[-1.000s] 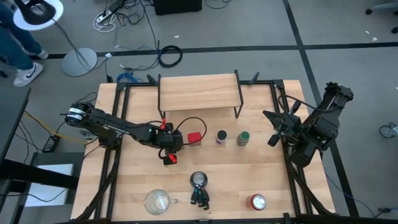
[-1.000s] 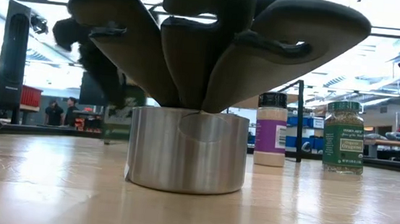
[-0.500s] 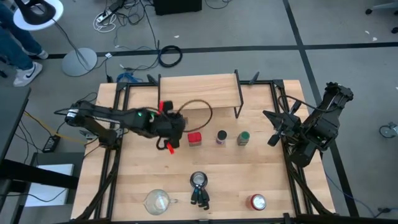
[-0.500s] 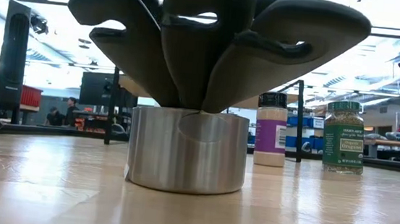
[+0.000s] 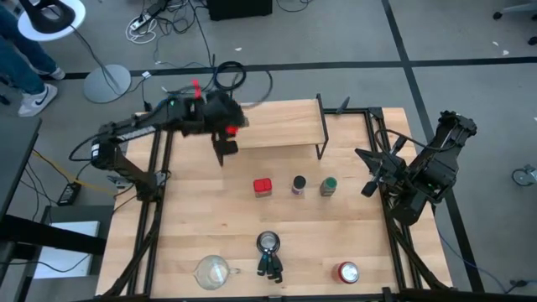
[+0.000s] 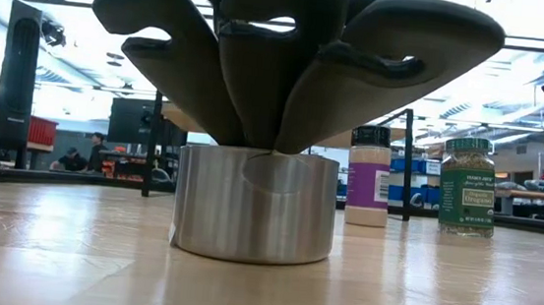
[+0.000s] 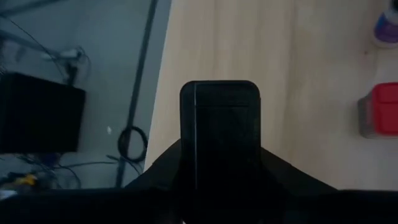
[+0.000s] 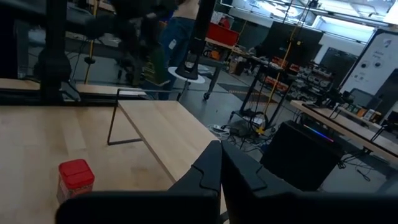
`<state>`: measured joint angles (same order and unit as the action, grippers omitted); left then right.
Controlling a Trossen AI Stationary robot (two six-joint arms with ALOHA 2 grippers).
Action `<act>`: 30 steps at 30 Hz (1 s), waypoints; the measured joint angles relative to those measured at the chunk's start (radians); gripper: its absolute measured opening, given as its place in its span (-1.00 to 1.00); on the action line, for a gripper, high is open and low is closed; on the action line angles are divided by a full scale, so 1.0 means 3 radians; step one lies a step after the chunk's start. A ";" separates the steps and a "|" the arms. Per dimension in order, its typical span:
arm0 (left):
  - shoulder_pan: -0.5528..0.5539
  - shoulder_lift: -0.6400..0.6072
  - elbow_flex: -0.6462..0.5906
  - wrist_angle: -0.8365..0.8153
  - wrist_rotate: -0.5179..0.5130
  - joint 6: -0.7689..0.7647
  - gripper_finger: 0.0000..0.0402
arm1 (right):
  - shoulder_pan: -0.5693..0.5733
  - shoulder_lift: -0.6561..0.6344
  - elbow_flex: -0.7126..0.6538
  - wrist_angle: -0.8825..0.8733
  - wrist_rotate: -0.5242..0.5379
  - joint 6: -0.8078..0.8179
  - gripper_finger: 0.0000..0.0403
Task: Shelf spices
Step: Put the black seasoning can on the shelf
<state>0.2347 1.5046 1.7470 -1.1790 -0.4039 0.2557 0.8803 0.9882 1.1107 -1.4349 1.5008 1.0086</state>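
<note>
tin (image 7: 219, 134) dark in left hand (image 5: 223, 149), label unreadable.

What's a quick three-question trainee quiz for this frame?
1. True or false: the red tin stands on the shelf.
2. What does the left gripper hold above the shelf's end? A) nothing B) the dark olive tin C) the red tin
3. How many spice containers stand on the tabletop?

Key:
1. False. It stands on the tabletop in front of the shelf.
2. B.
3. Three: the red tin, the purple-labelled jar and the green-lidded jar, in a row.
</note>
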 joint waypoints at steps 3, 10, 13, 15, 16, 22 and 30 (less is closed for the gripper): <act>0.0318 0.0001 0.0000 0.0021 0.0270 0.0115 -0.39 | 0.0000 0.0000 0.0000 0.0005 0.0006 -0.0029 -0.98; 0.0855 0.0001 0.0000 0.0027 0.0810 0.0380 -0.39 | 0.0000 0.0000 0.0000 0.0006 0.0008 -0.0031 -0.97; 0.0980 0.0031 0.0000 0.0032 0.1019 0.0460 -0.39 | 0.0000 0.0000 0.0000 0.0009 0.0008 -0.0031 -0.97; 0.1064 0.0086 0.0000 0.0028 0.1122 0.0476 -0.39 | 0.0000 0.0000 0.0000 0.0013 0.0008 -0.0031 -0.98; 0.1094 0.0128 0.0000 0.0025 0.1164 0.0499 -0.39 | 0.0000 0.0000 0.0000 0.0013 0.0008 -0.0031 -0.99; 0.1215 0.0464 0.0000 0.0003 0.1229 0.0646 -0.39 | 0.0000 0.0000 0.0000 0.0019 0.0007 -0.0032 -0.97; 0.1379 0.0768 0.0000 -0.0001 0.1237 0.0879 -0.39 | 0.0000 0.0000 0.0000 0.0029 0.0005 -0.0047 -0.99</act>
<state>0.6483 1.7349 1.7470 -1.1792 -0.0328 0.5196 0.8803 0.9882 1.1107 -1.4261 1.5024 0.9944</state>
